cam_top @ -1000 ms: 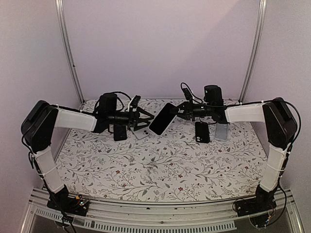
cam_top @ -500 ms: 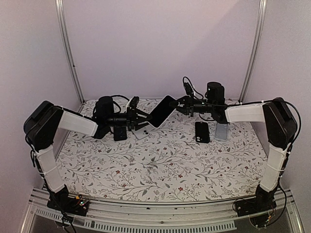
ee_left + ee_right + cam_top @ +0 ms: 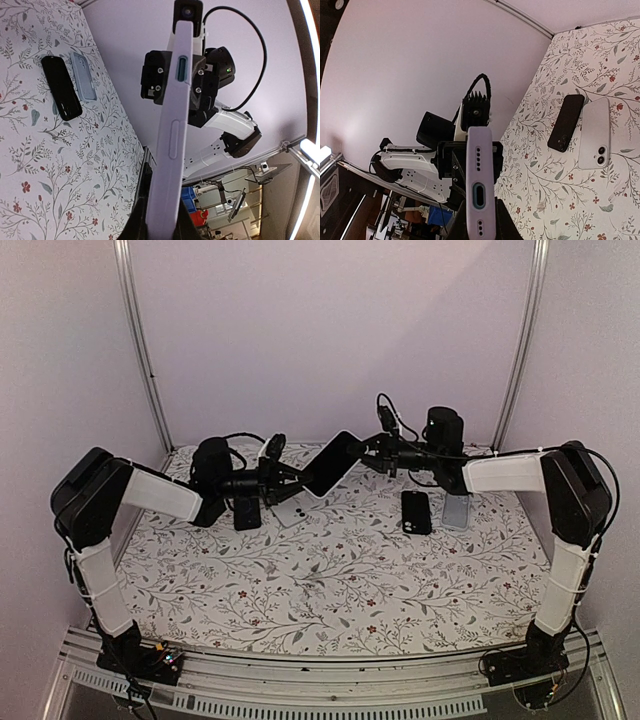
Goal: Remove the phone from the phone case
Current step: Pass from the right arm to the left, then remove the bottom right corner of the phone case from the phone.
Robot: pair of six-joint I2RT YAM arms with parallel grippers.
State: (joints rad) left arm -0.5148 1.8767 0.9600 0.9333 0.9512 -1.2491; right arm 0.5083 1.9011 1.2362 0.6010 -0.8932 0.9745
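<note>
A phone (image 3: 333, 462) in a lilac phone case (image 3: 172, 140) hangs tilted in the air above the back of the table, between the two arms. My right gripper (image 3: 372, 453) is shut on its upper right end. In the right wrist view the case (image 3: 480, 185) stands edge-on, port holes showing, between the fingers of that gripper (image 3: 480, 222). My left gripper (image 3: 292, 483) is shut on the lower left end. In the left wrist view its dark fingers (image 3: 131, 225) press against both faces of the case.
A black phone (image 3: 416, 511) and a pale case (image 3: 455, 510) lie flat on the floral cloth at the back right. Another black phone (image 3: 247, 512) and a white phone (image 3: 290, 512) lie under the left arm. Metal posts stand at both back corners.
The right gripper lifted the cased phone up. The left gripper reached in to its lower end and closed from wide open onto the case.
</note>
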